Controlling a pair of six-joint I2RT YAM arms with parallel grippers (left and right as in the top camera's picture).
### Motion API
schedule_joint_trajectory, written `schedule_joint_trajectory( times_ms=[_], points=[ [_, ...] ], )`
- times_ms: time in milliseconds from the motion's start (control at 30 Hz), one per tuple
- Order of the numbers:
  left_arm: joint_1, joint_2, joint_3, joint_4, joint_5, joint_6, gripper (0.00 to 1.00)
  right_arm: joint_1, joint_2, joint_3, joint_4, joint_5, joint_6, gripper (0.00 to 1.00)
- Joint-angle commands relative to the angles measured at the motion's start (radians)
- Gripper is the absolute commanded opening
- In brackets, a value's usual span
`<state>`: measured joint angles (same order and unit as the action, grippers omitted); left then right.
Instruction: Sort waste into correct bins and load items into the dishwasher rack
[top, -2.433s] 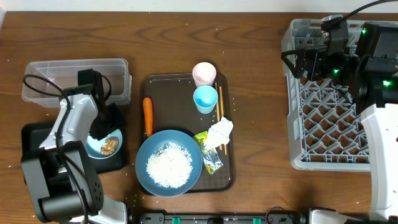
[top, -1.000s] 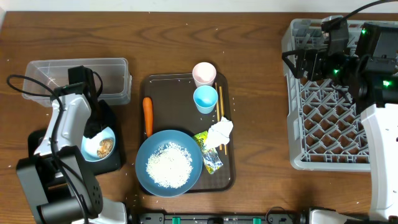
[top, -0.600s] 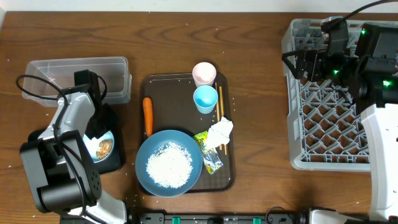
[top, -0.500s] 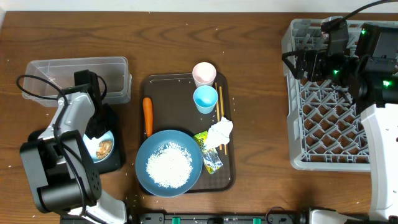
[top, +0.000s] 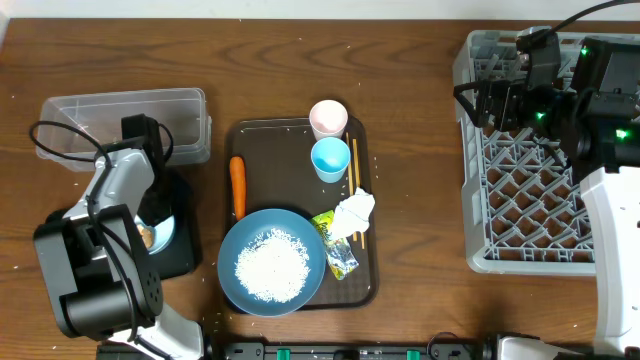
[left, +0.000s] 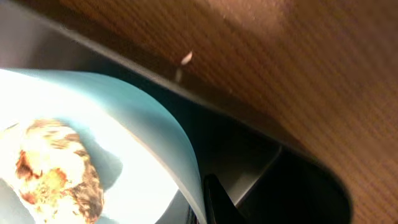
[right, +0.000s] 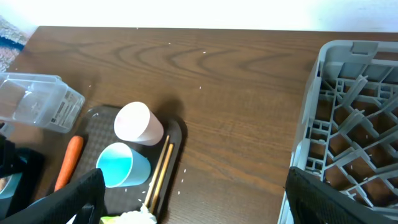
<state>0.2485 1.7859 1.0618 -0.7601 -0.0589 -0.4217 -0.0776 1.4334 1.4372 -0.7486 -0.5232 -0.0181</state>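
Note:
My left gripper is shut on the rim of the small pale-blue bowl and holds it tilted over the shallow black tray. In the left wrist view the bowl holds a brown food lump, with one finger against its rim. The blue plate carries white rice. A carrot, pink cup, light-blue cup, chopsticks, napkin and wrapper lie nearby. My right gripper is open and empty beside the grey rack.
The clear tub stands behind the black tray. The dishes and waste sit on a dark-brown serving tray. Rice grains are scattered on the wood table around the tray.
The left gripper has tipped the pale-blue bowl up on edge and shifted it slightly left over the black tray. The right arm has not moved.

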Motion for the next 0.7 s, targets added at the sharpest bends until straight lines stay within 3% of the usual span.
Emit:
schedule_joint_trajectory(
  times_ms=[0,267,500,667],
  points=[
    [0.006,0.01,0.003,-0.048,0.019,0.002,0.06,0.008,0.009,0.021,-0.004,-0.003,0.002,0.86],
    [0.006,-0.114,0.116,-0.214,0.128,0.079,0.06,0.008,0.009,0.021,-0.004,-0.002,0.002,0.86],
    [0.021,-0.306,0.127,-0.221,0.289,0.137,0.06,0.008,0.009,0.021,0.005,0.026,0.003,0.9],
    [0.103,-0.388,0.127,-0.218,0.39,0.22,0.06,0.008,0.009,0.021,0.008,0.025,0.013,0.9]
  ],
)
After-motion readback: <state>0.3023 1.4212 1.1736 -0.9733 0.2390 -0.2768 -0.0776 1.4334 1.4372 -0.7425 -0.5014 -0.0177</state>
